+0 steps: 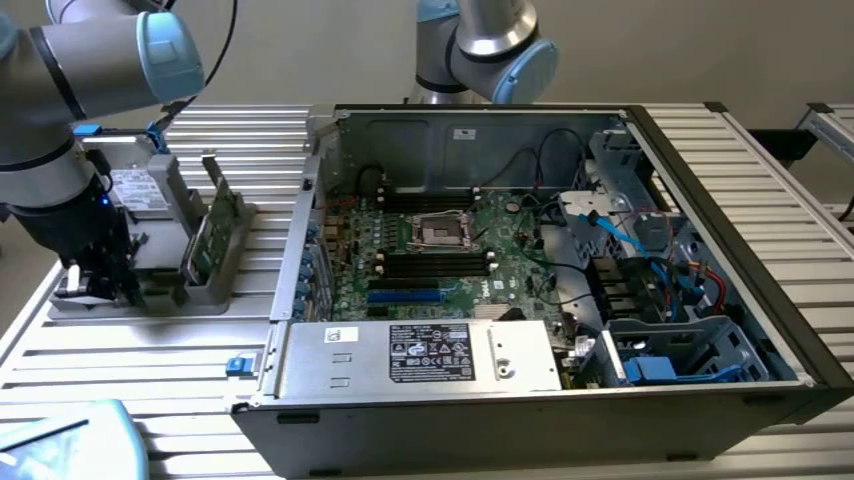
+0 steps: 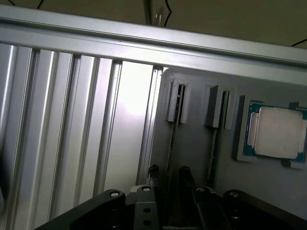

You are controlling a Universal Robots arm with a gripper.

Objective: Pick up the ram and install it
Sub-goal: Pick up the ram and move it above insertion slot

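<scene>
On the gray holder (image 2: 192, 129), the ram (image 2: 172, 141) stands thin, edge-up.

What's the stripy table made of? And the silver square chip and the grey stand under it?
The table looks like bare aluminium: silvery ribs that catch the light. The chip has a dull silver metal lid on a green board rim. The stand is probably matte plastic, maybe painted metal: flat grey with no shine.

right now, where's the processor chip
The processor chip lies flat in a recess of the gray holder, beside its two slots; the holder stands at the exterior view's left, next to the open case.
</scene>
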